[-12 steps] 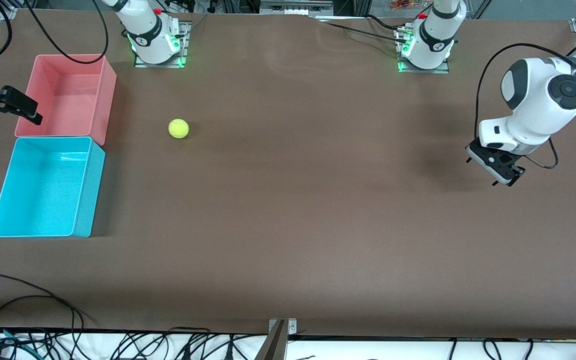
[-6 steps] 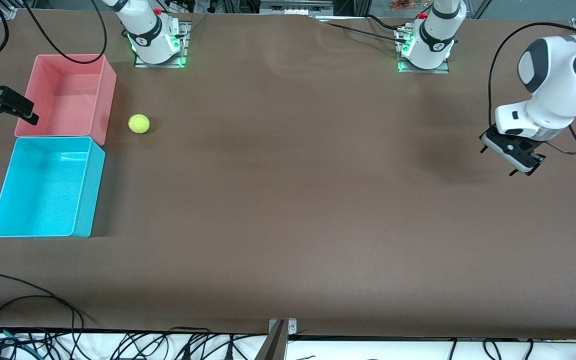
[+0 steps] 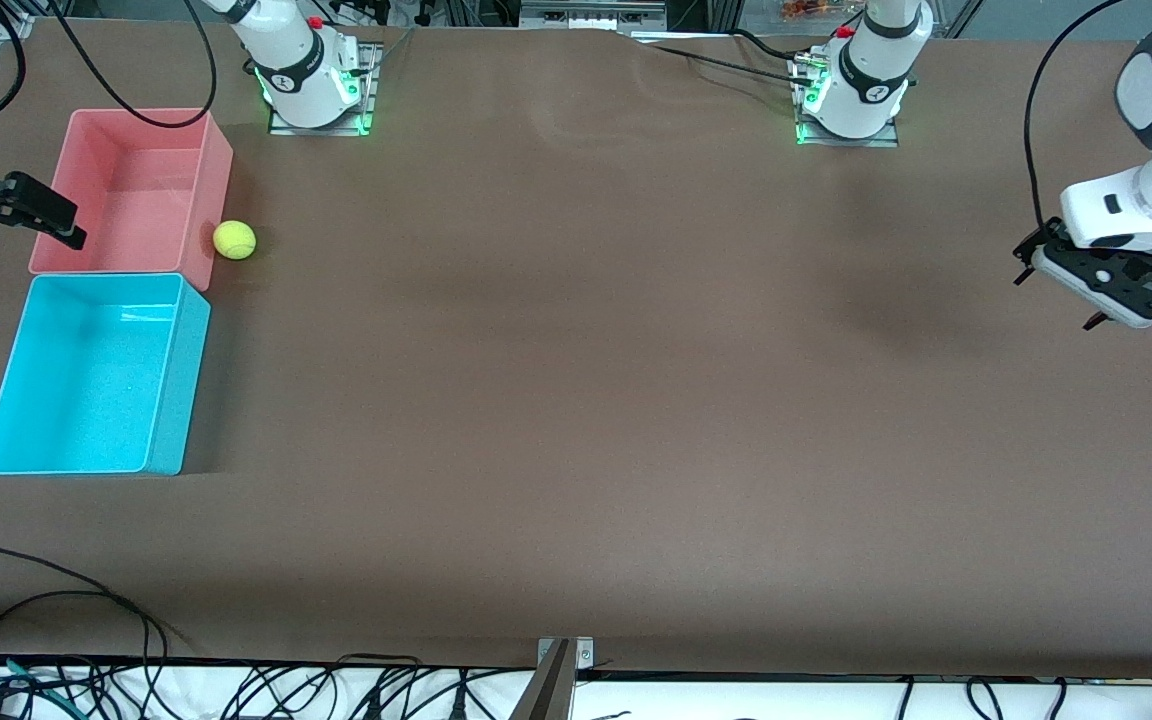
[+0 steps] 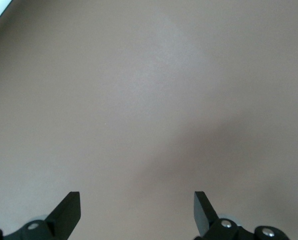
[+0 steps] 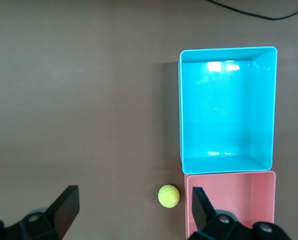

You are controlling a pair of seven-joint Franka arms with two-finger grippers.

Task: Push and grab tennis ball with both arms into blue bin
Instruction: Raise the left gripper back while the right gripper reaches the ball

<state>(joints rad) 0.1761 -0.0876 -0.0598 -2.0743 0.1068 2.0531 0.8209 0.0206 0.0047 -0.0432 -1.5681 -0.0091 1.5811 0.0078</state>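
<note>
Both claws stood wide with nothing in them. Left gripper point(image 3: 1096, 285) hung over bare table point(image 3: 586, 400) at the left arm's end; right gripper point(image 3: 31, 215) hung by the pink bin's point(image 3: 219, 160) outer edge. On the table, the tennis ball point(image 3: 234, 240) lay against that bin's wall, perhaps touching it, slightly farther from the front camera than the blue bin point(image 3: 176, 380).

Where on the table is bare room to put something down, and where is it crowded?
The table is bare from the tennis ball to the left gripper. It is crowded at the right arm's end: ball against the pink bin, blue bin adjoining, right gripper there.
</note>
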